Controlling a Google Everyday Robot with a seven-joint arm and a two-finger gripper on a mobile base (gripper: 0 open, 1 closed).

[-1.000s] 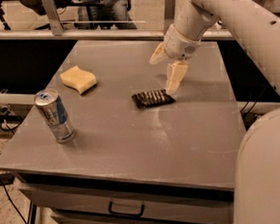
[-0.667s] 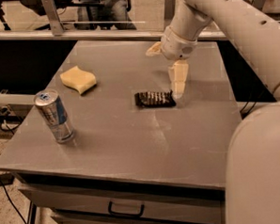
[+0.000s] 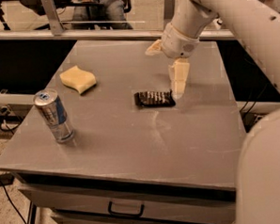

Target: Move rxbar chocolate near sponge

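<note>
The rxbar chocolate (image 3: 153, 98), a dark flat bar, lies on the grey table (image 3: 132, 142) near its middle. The gripper (image 3: 163, 72) is open wide and empty. One cream finger (image 3: 178, 79) points down, its tip at the bar's right end. The other finger (image 3: 153, 48) sticks out to the back left, above the table. The pale yellow sponge (image 3: 77, 79) lies at the left, well apart from the bar.
A silver-blue drink can (image 3: 54, 115) stands upright near the table's front left edge. A drawer handle (image 3: 126, 210) shows below the front edge. A railing (image 3: 79, 34) runs behind the table.
The bar has turned slightly and now lies level with the table's front edge. The lower finger has stayed at the bar's right end. The sponge and can have not moved.
</note>
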